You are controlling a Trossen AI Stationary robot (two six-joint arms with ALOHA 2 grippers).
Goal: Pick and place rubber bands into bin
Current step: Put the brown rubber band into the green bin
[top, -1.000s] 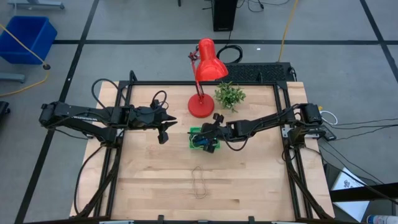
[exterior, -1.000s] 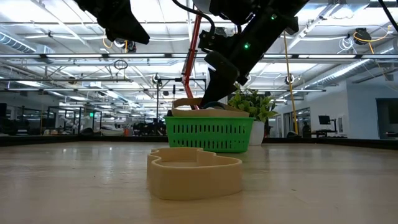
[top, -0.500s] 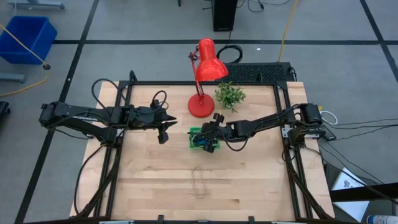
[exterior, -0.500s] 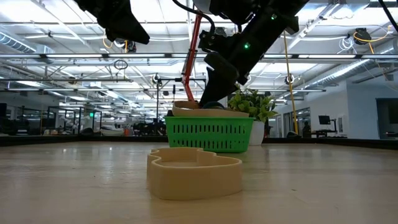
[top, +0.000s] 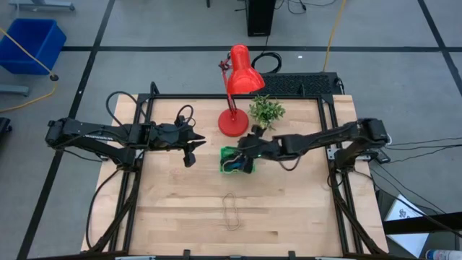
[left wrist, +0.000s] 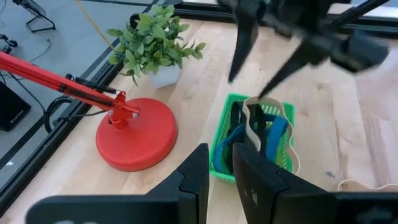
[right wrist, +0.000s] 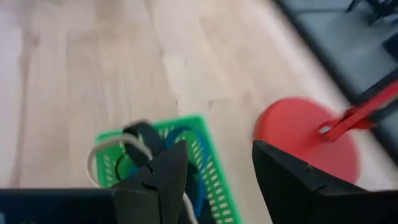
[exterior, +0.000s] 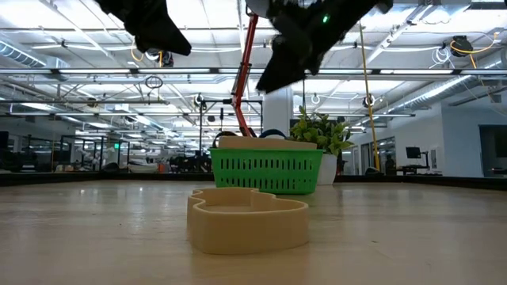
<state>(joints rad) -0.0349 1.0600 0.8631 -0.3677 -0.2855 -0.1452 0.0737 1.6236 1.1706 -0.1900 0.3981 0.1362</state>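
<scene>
The green bin (top: 234, 162) stands mid-table and holds black, blue and tan rubber bands (left wrist: 258, 130); one tan loop (right wrist: 93, 163) rises over the rim. Another tan rubber band (top: 231, 209) lies flat on the table toward the near edge, and shows close up in the low view (exterior: 247, 222). My right gripper (top: 246, 150) hangs open above the bin's far right corner, with nothing between its fingers (left wrist: 247, 87). My left gripper (top: 190, 157) hovers left of the bin, its fingers (left wrist: 221, 168) a narrow gap apart and empty.
A red desk lamp (top: 234, 123) stands just beyond the bin, its round base (right wrist: 305, 137) close to my right gripper. A small potted plant (top: 267, 110) sits to its right. A blue crate (top: 32, 43) is on the floor, off the table.
My right gripper has opened and let go of a tan rubber band, which now rests on the bin's contents. It then rose clear of the bin and drew slightly toward the far right.
</scene>
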